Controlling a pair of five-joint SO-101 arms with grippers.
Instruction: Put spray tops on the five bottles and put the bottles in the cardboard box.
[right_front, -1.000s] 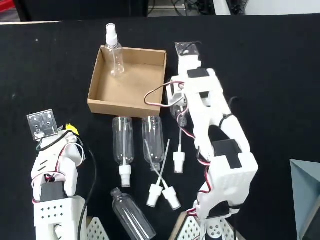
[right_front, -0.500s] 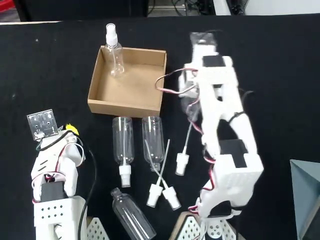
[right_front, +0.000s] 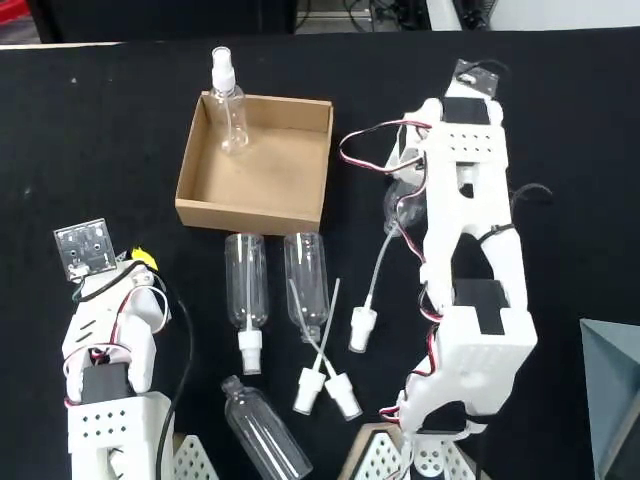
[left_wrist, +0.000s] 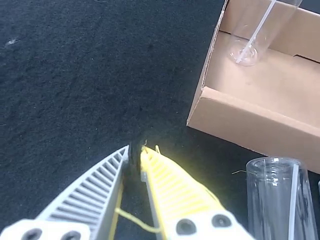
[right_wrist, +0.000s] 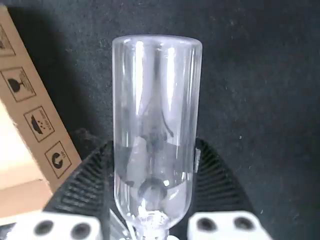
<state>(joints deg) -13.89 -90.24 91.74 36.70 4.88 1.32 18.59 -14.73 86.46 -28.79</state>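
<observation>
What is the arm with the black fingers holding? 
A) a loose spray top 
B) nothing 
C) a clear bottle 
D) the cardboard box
C: in the right wrist view, a clear bottle sits clamped in the right gripper.

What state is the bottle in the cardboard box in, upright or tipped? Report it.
Upright. The bottle stands on its base in a far corner of the cardboard box, with its spray top uppermost.

A black cloth (right_front: 100, 120) spreads across the whole surface; at four o'clock a grey-blue angular object (right_front: 612, 390), perhaps a box, juts in.
</observation>
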